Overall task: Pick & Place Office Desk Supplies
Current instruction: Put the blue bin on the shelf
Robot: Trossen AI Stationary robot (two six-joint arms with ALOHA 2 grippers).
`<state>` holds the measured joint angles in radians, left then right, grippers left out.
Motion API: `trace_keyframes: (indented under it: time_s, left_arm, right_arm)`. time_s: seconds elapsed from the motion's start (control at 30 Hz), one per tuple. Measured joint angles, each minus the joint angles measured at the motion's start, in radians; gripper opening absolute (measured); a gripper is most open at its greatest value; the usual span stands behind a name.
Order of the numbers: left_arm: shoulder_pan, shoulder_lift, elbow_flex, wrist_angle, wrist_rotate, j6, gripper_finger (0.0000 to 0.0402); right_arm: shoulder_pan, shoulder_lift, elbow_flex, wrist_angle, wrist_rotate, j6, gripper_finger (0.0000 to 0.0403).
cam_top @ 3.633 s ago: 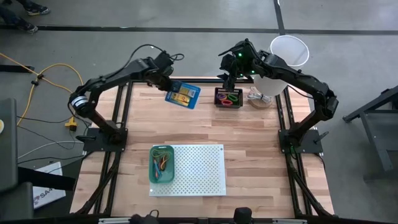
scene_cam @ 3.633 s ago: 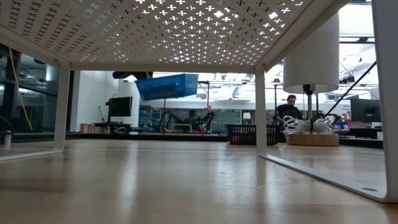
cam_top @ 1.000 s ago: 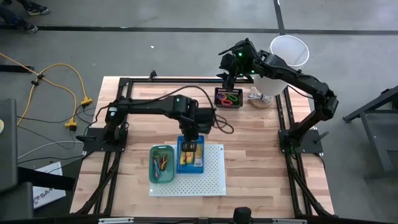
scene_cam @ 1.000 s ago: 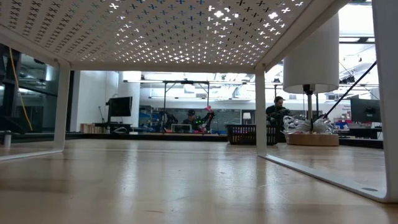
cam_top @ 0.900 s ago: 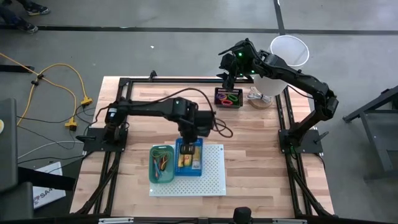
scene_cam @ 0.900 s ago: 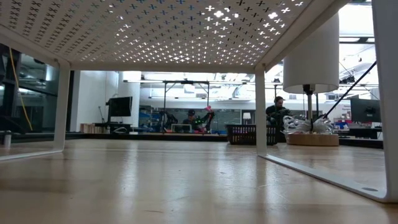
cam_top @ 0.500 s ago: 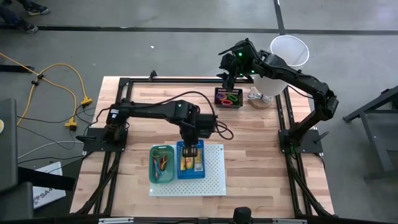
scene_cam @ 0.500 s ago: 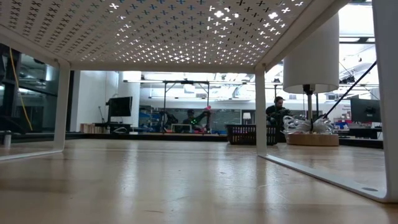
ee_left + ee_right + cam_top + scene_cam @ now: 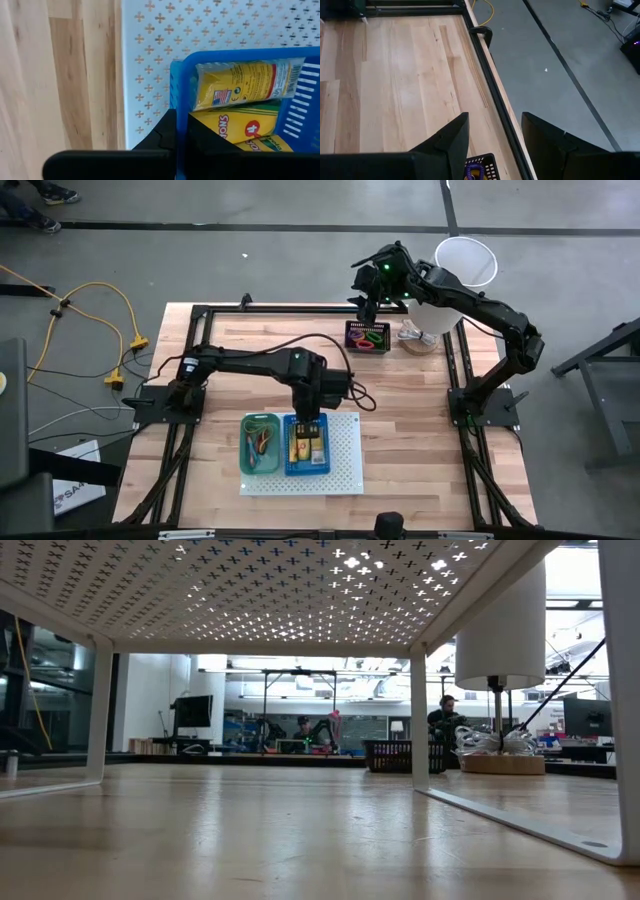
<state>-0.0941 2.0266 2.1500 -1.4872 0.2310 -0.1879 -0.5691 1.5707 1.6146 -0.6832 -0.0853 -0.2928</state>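
Three bins: blue bin (image 9: 307, 445) holds yellow-orange packets (image 9: 247, 85).

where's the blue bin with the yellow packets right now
In the high view, the blue slotted plastic bin sits on the white perforated board, right beside the green bin, its rim pinched by the left gripper.

Blue bin (image 9: 306, 448) of yellow packets (image 9: 307, 443): carried by left gripper (image 9: 309, 420) from table's far edge onto white board (image 9: 340, 452), apparently seated beside green bin (image 9: 260, 445).
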Motion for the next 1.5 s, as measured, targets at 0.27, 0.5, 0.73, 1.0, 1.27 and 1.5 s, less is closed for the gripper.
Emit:
trace_keyframes:
  time_s: [0.27,0.5,0.73,1.0,1.27,1.5]
  left_arm:
    - [-0.022,0.000,0.000,-0.017,0.001,0.000,0.0001]
    - [-0.036,0.000,0.000,-0.023,0.001,0.001,0.0001]
    - [-0.040,0.000,0.000,-0.024,0.002,0.015,0.0001]
    - [-0.040,0.000,0.000,-0.023,0.001,0.016,0.0001]
    - [-0.039,-0.001,0.000,-0.016,-0.001,0.034,0.0016]
    - [-0.039,-0.001,0.000,-0.013,-0.002,0.033,0.0033]
  right_arm:
    - [0.000,0.000,0.000,0.008,0.000,0.000,0.0170]
    - [0.000,0.000,0.000,0.009,0.000,0.000,0.0170]
    - [0.000,0.000,0.000,0.009,0.000,0.000,0.0170]
    - [0.000,0.000,0.000,0.010,0.000,0.000,0.0170]
    - [0.000,0.000,0.000,0.010,0.000,0.000,0.0170]
    - [0.000,0.000,0.000,0.010,0.000,0.000,0.0170]
